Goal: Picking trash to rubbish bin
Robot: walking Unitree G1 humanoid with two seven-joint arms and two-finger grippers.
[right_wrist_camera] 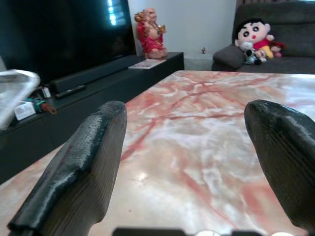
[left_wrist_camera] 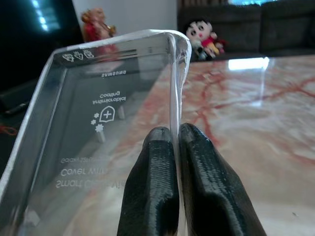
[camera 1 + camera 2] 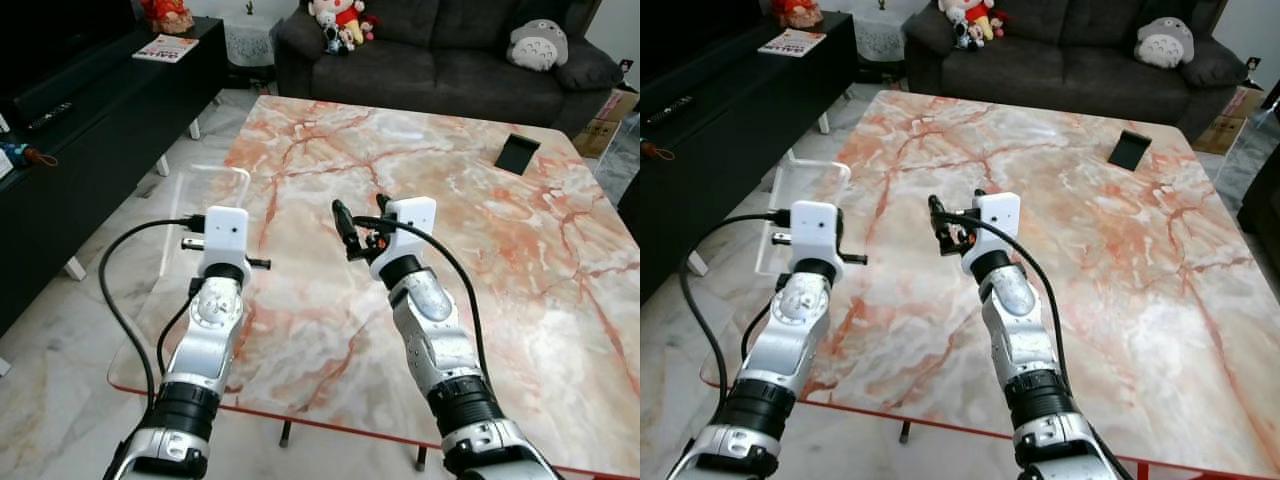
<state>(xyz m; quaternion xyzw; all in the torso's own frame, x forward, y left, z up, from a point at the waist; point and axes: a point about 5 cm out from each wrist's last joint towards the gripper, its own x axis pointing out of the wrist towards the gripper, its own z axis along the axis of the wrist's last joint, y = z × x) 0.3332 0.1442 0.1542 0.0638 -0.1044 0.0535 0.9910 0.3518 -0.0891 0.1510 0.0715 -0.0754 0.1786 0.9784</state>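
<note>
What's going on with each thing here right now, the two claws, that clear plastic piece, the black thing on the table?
Left gripper: shut on the clear plastic packaging, at the table's left edge.
Clear plastic packaging: held up, empty, printed side showing.
Right gripper: open, holding nothing, above the marble table.
Small black object: lying flat near the table's far edge.

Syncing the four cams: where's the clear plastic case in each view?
Left eye: the case juts past the table's left edge, ahead of the left gripper.
Right eye: same spot, at the left.
Left wrist: fills the frame's left, its edge pinched between shut fingers.
Right wrist: a sliver at the left border.
Shared landmark: the marble table.
</note>
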